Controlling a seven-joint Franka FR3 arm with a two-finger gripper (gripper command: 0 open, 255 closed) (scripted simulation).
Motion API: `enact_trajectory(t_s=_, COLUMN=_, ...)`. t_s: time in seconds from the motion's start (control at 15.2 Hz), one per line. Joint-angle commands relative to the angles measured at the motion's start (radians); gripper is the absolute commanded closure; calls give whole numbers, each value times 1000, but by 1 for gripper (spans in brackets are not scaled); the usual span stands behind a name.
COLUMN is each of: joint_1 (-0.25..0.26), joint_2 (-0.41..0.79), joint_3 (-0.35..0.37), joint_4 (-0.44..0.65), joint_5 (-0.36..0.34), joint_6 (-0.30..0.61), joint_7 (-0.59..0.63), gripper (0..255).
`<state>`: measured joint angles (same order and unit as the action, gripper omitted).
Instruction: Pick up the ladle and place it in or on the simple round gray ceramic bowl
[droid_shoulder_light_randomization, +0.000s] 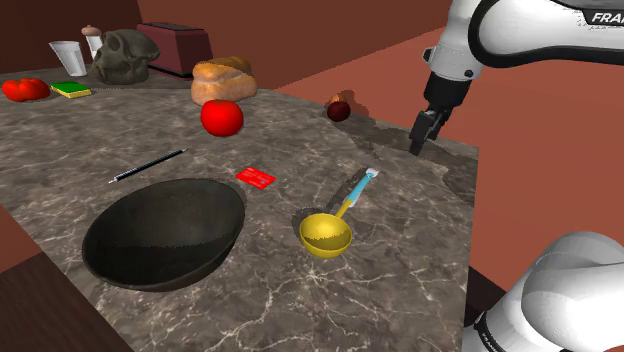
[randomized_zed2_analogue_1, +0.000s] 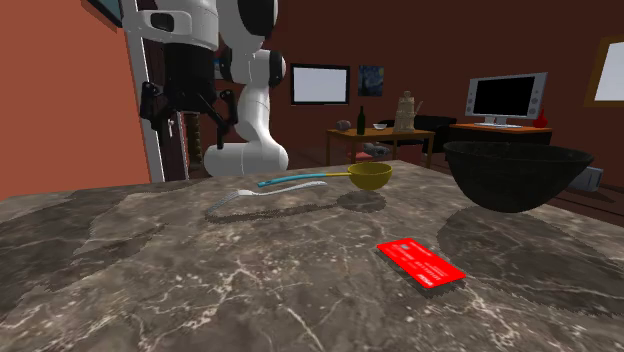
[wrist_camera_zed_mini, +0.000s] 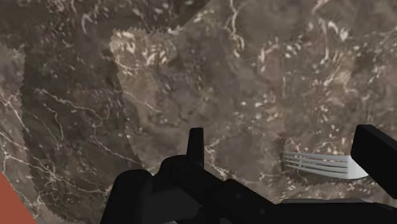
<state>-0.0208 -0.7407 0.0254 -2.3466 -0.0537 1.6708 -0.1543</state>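
Since the ladle (droid_shoulder_light_randomization: 335, 222) lies on the table (droid_shoulder_light_randomization: 420, 262) beside the dark bowl (droid_shoulder_light_randomization: 165, 234) and the gripper (droid_shoulder_light_randomization: 420, 141) hangs open, empty, over a table corner, basically everything's left.

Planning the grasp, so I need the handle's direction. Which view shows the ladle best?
The shoulder view: the ladle lies whole from above, yellow cup and blue handle clear. The second exterior view shows it side-on, foreshortened. The wrist view faces a fork.
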Motion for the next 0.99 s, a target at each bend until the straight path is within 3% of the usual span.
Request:
enact_trajectory(t_s=0.0, joint_1=0, joint_2=0, joint_3=0, joint_4=0, joint_5=0, joint_6=0, joint_7=0, gripper=0)
enact_trajectory(t_s=0.92, joint_1=105, joint_2=70, joint_3=156, joint_4=6, joint_5=389, joint_6=-43, joint_7=353, gripper=0)
